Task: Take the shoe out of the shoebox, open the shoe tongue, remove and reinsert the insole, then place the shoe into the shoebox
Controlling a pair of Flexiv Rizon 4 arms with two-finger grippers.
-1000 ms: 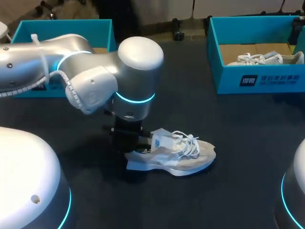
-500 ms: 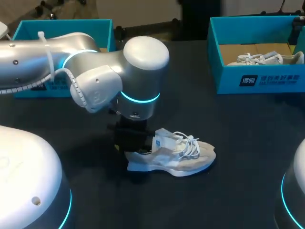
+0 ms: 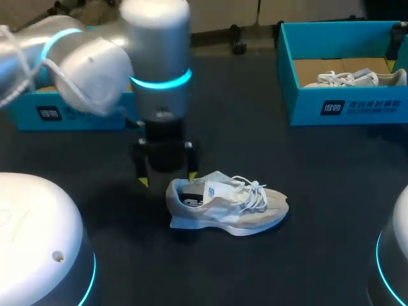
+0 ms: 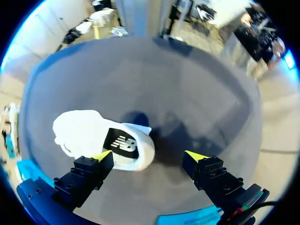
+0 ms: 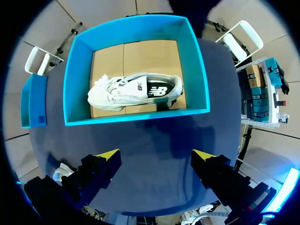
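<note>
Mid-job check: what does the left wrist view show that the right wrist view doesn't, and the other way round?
Only the left wrist view clearly shows the white lace-up shoe out on the table, its heel opening with the black insole close ahead of the open left gripper. Only the right wrist view shows the inside of the open teal cardboard shoebox, where a second white shoe lies, beyond the open right gripper. Both show the dark table, and neither gripper holds anything.

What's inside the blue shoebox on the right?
One white shoe lies on the shoebox's brown cardboard floor. Anything under the shoe is covered.
</note>
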